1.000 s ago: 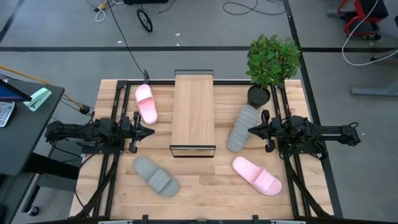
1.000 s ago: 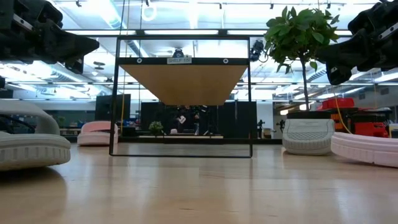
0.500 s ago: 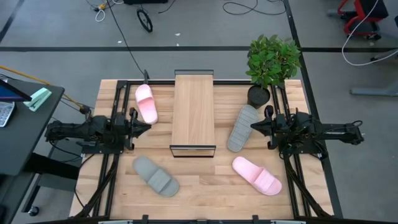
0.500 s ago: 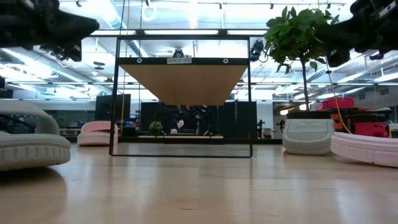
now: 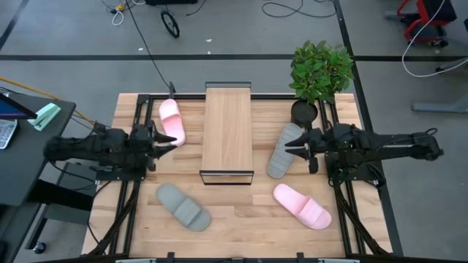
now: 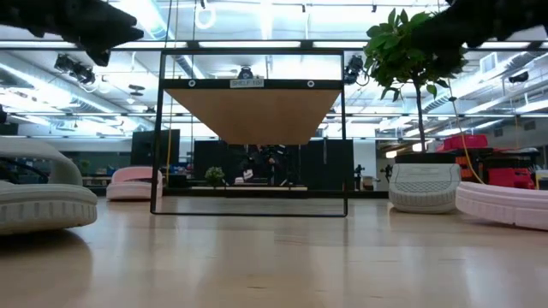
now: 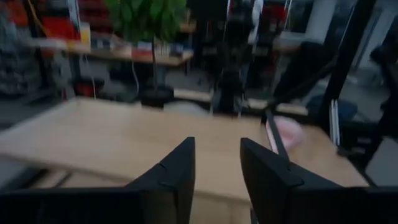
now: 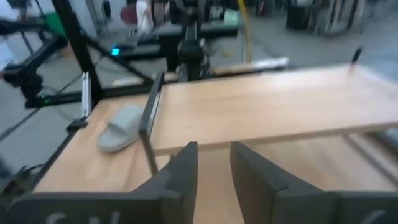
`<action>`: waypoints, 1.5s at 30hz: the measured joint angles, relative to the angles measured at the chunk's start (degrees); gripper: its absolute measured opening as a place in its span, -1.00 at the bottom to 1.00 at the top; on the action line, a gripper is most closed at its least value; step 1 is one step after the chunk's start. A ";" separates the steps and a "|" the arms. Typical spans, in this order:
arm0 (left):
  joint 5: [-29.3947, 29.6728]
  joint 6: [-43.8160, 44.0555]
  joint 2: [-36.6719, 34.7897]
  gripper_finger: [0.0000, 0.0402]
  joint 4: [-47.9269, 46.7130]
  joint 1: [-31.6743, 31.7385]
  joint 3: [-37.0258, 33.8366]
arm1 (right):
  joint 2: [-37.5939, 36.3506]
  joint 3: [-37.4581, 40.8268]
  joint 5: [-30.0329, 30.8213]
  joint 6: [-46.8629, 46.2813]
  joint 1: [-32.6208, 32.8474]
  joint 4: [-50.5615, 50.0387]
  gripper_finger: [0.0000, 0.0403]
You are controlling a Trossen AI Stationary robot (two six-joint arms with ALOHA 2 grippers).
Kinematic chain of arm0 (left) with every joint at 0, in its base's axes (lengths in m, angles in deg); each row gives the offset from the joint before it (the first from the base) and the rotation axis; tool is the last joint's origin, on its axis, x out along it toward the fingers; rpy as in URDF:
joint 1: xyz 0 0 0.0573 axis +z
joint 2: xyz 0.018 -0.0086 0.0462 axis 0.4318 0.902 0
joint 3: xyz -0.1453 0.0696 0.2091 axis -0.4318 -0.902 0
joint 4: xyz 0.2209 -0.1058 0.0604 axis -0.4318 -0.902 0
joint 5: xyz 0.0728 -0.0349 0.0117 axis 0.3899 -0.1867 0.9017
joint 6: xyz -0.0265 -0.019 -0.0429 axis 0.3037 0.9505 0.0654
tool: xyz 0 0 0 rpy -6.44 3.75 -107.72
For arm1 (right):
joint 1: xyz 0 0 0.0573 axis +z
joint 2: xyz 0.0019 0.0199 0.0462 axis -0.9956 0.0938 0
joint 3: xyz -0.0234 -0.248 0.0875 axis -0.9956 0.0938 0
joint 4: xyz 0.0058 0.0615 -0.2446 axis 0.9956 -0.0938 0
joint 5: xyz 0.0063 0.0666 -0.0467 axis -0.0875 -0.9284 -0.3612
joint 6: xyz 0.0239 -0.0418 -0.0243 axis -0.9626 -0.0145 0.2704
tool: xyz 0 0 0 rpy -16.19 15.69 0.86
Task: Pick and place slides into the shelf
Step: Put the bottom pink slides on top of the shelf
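While all four slides lie on the table around the shelf [image 5: 227,130], the left gripper [image 5: 172,140] and right gripper [image 5: 287,148], both slightly parted and empty, flank it, so a careless reach might clip its frame.

A potted plant [image 5: 319,73] with green leaves in a dark pot is seen at the far right corner of the wood-plank desk [image 5: 234,215]. Cables [image 5: 292,10] are strewn on the grey floor [image 5: 73,73] beyond. A bicycle wheel [image 5: 170,24] is seen near the top edge. A dark side table [image 5: 29,157] with a teal object [image 5: 46,115] is placed left of the desk.
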 joint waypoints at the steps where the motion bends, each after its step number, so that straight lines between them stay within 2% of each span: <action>1: 0.00 0.50 1.10 -0.26 -1.77 0.00 1.08 | 1.28 -1.99 -1.18 -0.99 0.00 -2.66 -0.43; 7: 0.00 1.58 6.21 -0.11 -5.55 0.00 4.92 | 7.91 -11.05 -5.77 -5.18 0.02 -16.02 -0.34; 12: -0.01 -0.95 7.16 -0.05 -5.37 0.00 5.22 | 11.14 -14.42 -6.00 -10.21 0.00 -24.10 -0.32; 17: -0.02 1.31 7.06 -0.04 -5.42 0.00 5.22 | 12.66 -14.55 -5.79 -14.40 0.00 -26.44 -0.33; 24: -0.03 3.41 7.06 -0.09 -7.67 0.00 5.22 | 15.01 -14.55 -0.26 -23.11 0.00 -30.53 -0.33; 33: -0.04 5.36 7.06 -0.06 -12.55 0.00 5.20 | 16.95 -14.55 0.03 -30.46 0.00 -36.44 -0.33; 41: -0.54 15.02 7.06 -0.10 -12.54 0.00 5.20 | 16.98 -14.55 -0.14 -31.76 0.00 -37.86 -0.33; 45: -4.39 18.60 7.06 -0.13 -12.29 -0.01 5.20 | 16.98 -14.55 -0.17 -32.36 0.00 -37.85 -0.33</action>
